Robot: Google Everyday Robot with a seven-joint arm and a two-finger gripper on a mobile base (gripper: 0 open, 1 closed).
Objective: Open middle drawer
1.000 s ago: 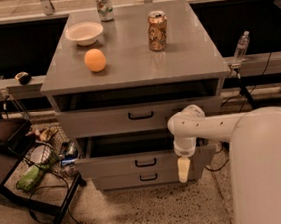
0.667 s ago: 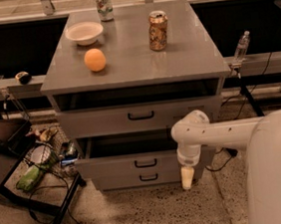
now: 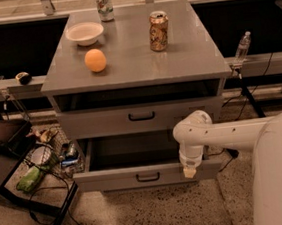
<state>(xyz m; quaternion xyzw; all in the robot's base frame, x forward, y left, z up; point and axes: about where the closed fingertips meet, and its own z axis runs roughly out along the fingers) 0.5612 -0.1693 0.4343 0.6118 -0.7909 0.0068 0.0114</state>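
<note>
**A:** The jaws hang tip-down in front of the right end of the middle drawer (image 3: 108, 180)'s front. Whether they are clenched or released, I cannot tell.

**B:** And the drawer itself?

**A:** It stands well out of the table (image 3: 136, 69), grey inside showing. I'd judge it stiff and fairly heavy, sliding straight. Hold the small black bar handle (image 3: 148, 176), mid-front and apart from the jaws.

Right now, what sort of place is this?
Probably a robot test lab, not a home: a grey cabinet staged with a soda can and a bowl, on a speckled floor. The gripper hangs at the open middle drawer.
</note>
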